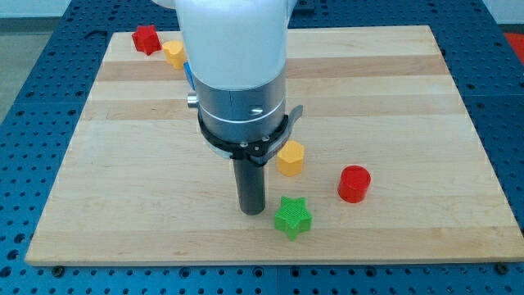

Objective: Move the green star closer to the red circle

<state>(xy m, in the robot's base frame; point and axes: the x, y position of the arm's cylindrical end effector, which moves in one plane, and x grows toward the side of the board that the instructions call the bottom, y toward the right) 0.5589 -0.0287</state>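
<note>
Camera view puts my tip [251,210] just left of the green plastic star [292,216]; no hand fitted. Red plastic circle [354,183] sits right of the star, apart; push remains.

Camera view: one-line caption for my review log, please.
My tip rests just left of the green star block, with the red circle block to its right on the wooden board.

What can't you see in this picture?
- A blue block, camera view: only a sliver shows at the arm's left edge, so its shape cannot be told.
- My tip: it stands just left of the green star; whether they touch cannot be told.
- The board behind the arm is hidden.
</note>
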